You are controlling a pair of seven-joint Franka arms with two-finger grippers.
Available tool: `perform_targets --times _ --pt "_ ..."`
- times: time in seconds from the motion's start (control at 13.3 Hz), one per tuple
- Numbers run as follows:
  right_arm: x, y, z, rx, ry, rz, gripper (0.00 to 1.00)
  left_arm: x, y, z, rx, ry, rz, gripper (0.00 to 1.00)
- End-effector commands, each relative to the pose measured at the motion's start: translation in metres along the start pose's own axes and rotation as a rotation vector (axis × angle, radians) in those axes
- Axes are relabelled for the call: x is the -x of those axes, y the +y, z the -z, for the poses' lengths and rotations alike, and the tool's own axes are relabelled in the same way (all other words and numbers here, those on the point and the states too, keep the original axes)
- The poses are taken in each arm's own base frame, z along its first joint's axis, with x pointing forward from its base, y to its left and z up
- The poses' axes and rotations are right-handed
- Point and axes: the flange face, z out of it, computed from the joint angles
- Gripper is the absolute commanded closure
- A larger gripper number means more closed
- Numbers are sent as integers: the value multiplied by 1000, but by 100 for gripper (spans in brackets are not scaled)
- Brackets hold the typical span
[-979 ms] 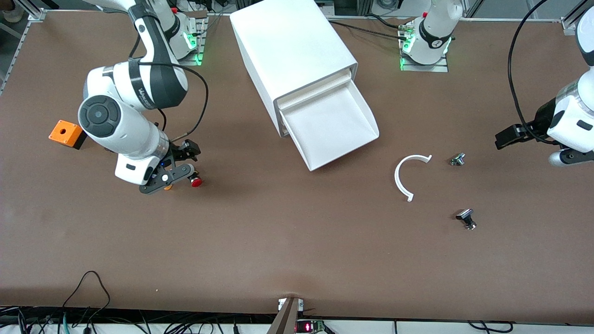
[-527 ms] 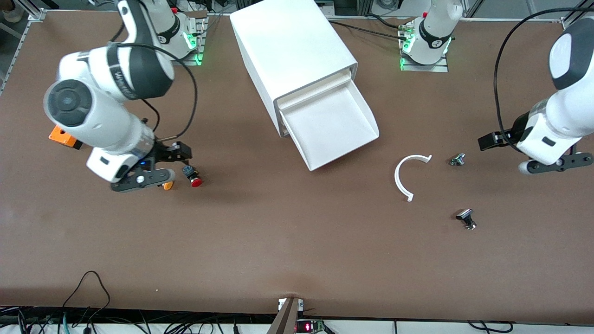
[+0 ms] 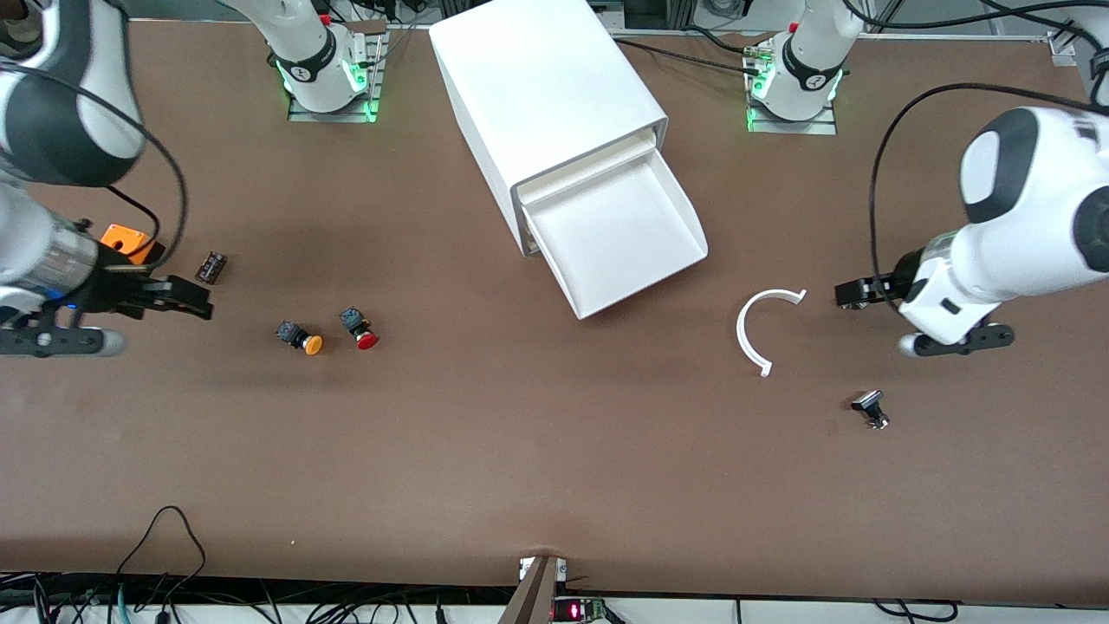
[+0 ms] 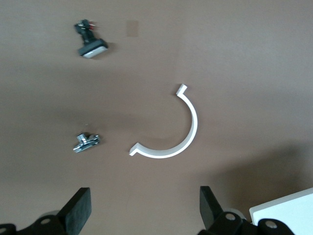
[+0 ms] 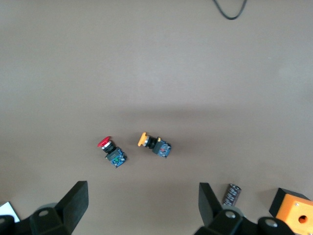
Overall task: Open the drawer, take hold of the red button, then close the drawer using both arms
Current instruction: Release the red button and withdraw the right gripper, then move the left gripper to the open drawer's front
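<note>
The drawer (image 3: pixel 619 238) stands pulled out of the white cabinet (image 3: pixel 546 95) and looks empty; its corner shows in the left wrist view (image 4: pixel 288 211). The red-capped button (image 3: pixel 359 330) lies on its side on the table, toward the right arm's end, beside an orange-capped button (image 3: pixel 301 338). Both show in the right wrist view, the red one (image 5: pixel 111 150) and the orange one (image 5: pixel 154 144). My right gripper (image 3: pixel 54 341) is open and empty, high over the table near the orange box (image 3: pixel 128 240); it also shows in its own view (image 5: pixel 142 210). My left gripper (image 3: pixel 953 341) is open and empty beside a white curved piece (image 3: pixel 761 334); it also shows in its own view (image 4: pixel 145 213).
A small dark cylinder (image 3: pixel 210 267) lies near the orange box. A small metal part (image 4: pixel 86 142) and a black part (image 3: pixel 870 407) lie toward the left arm's end, by the curved piece (image 4: pixel 171 132). Cables run along the table's near edge.
My right gripper has pulled away from the two buttons toward its end of the table and risen, uncovering both. My left arm has moved in toward the curved piece, over the small metal part.
</note>
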Motion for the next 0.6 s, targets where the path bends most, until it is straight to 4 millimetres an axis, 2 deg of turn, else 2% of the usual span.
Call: perform_targets --times 0.0,0.08,0.23,0.3,0.53 --pt "19 21 34 -15 25 9 0 3 17 -15 49 13 3 2" --pt "27 26 43 -15 27 25 0 2 23 -21 57 12 23 2" --pt "39 31 47 14 -51 40 0 5 47 -32 70 14 76 2" --pt "45 30 54 32 -55 42 0 5 56 -40 79 17 122 2" --pt "47 21 60 59 -48 59 0 7 86 -60 85 32 201 1"
